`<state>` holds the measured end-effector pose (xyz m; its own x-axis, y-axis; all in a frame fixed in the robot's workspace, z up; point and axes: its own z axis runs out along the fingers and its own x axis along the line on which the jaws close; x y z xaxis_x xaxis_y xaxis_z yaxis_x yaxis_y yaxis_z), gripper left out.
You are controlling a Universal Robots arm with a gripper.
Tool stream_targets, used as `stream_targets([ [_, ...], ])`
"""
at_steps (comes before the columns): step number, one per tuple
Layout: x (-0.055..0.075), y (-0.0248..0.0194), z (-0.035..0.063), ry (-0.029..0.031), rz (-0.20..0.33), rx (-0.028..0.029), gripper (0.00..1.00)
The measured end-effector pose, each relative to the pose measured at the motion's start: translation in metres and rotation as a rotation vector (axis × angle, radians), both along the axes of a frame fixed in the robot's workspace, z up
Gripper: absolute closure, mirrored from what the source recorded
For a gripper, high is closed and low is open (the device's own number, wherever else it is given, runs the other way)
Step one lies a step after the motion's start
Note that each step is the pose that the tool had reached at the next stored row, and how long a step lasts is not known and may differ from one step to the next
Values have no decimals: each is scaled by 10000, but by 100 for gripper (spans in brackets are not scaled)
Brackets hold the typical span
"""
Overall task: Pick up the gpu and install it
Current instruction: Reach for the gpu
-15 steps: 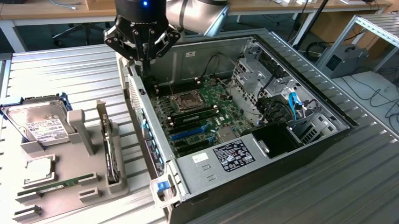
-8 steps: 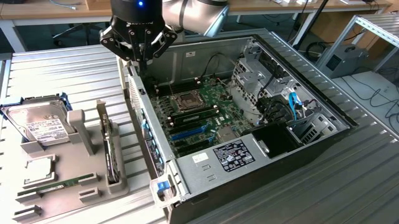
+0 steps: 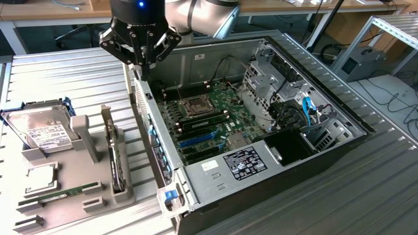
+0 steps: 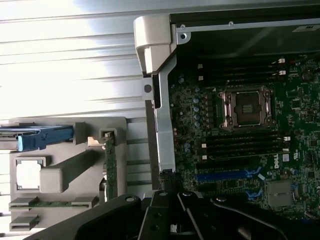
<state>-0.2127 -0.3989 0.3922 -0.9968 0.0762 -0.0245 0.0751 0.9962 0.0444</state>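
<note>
One grey tray [image 3: 65,215]: set on the ribbed metal table [image 3: 58,73] at nine o'clock of the open computer case in the exterior view; loose parts sit in its recesses
Hard drive [image 3: 40,131]: silver, in a blue frame; at the tray's eleven o'clock corner; stands on edge, label facing the exterior camera
Processor chip [image 3: 40,178]: lies flat in a square recess at six o'clock of the hard drive
RAM stick [image 3: 58,197]: narrow and green; lies in a slot near the tray's six o'clock end
Gpu [image 3: 116,159]: thin black card standing on its long edge in a slot along the tray's three o'clock side; just beside the case's outer wall; nothing grips it
Gripper [image 3: 142,59]: black; jaws closed on nothing; hangs over the case's rear wall at twelve o'clock of the gpu, well apart from it
Computer case [image 3: 261,196]: black and grey; lies on its side with the lid off and the insides showing
Motherboard [image 3: 216,120]: green, on the case floor; bare processor socket [image 3: 196,105] near its middle; blue expansion slots [image 3: 196,139] at six o'clock of the socket
Power supply [image 3: 243,164]: silver box with a black label; at five o'clock of the motherboard
Drive cage [image 3: 261,81]: grey metal at the case's two o'clock; a blue cable [image 3: 307,107] runs at four o'clock of it
</note>
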Motion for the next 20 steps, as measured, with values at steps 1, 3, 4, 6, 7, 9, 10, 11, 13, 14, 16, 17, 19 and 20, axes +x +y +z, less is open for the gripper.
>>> stream_targets([
  [1, -8, 0, 0, 0, 0, -1, 89],
  [3, -27, 0, 0, 0, 0, 0, 89],
  [4, -35, 0, -1, 0, 0, 0, 89],
  [6, -51, 0, -1, 0, 0, 0, 89],
  [7, -59, 0, -2, 0, 0, 0, 89],
  [9, -74, 0, -2, 1, 0, 0, 89],
  [10, -81, 0, -2, 0, -1, 0, 89],
  [11, -89, 0, -2, 0, 0, 0, 89],
  [13, -103, 0, -3, 0, -1, 0, 89],
  [14, -111, 0, -3, 0, 0, 0, 89],
  [16, -126, 0, -4, 0, -1, 0, 89],
  [17, -133, 0, -4, 0, 0, 0, 89],
  [19, -155, 0, -5, 0, -1, 0, 89],
  [20, -168, 0, -6, 1, 0, -1, 89],
])
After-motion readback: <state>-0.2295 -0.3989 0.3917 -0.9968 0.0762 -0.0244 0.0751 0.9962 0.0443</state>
